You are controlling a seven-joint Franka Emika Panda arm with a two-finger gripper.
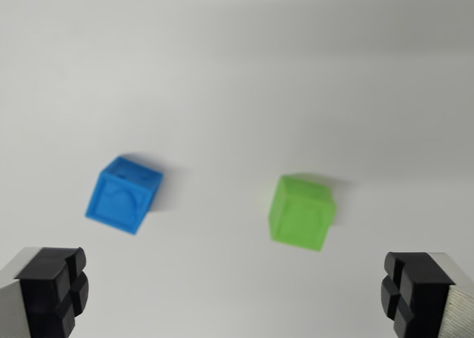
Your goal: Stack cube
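No brand, label or readable writing can be made out on either cube; only a raised arch-like relief is seen on the facing side of the blue cube [124,195], and a similar faint outline on the green cube [301,211], both softened by blur. The hand [237,293] is seen spread wide, its two black-padded fingers [55,290] placed at the bottom corners of the wrist view, one at the wrist view's left and the other at the wrist view's right. Nothing is held between them and nothing is touched by them; only bare white desk [237,71] is seen in the gap. The blue cube is found on the desk toward the wrist view's left, turned so that one corner points downward in the picture, with a soft shadow cast at its upper right. The green cube is found toward the wrist view's right, well apart from the blue one, slightly tilted in the frame and likewise resting on the desk. Both cubes lie beyond the fingertips, nearer the middle of the picture, and neither is stacked on the other. The blue cube sits above the left finger and the green cube lies inward of the right finger.
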